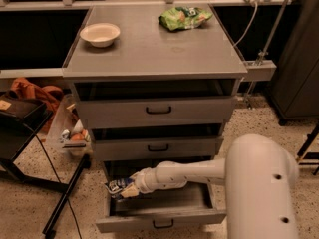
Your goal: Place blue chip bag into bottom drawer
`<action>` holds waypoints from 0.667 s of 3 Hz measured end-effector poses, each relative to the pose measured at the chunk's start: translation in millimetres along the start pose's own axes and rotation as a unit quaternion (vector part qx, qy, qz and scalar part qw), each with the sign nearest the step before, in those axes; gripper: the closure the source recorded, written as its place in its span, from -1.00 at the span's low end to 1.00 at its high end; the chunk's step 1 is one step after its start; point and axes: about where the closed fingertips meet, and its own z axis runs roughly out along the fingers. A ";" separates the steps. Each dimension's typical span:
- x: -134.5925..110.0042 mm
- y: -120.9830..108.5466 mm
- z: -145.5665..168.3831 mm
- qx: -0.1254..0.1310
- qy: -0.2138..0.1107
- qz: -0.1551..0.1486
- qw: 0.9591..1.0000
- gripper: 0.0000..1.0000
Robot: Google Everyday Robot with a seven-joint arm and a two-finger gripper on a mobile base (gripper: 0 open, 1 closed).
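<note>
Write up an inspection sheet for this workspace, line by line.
Surface: grey cabinet top, carrying two things.
Job's things: blue bag at the gripper, over the left edge of the open bottom drawer.
Clutter: bowl and green bag on the cabinet top.
Gripper: low in the bottom drawer's opening, at the blue bag.
Cables: white cable hanging at upper right.
Surroundings: orange cloth and a bin of small items on the floor, left.
</note>
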 end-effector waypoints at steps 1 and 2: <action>17.6 -12.7 48.9 0.006 0.018 -0.009 1.000 1.00; 37.7 -36.2 82.5 0.025 0.050 -0.008 0.998 1.00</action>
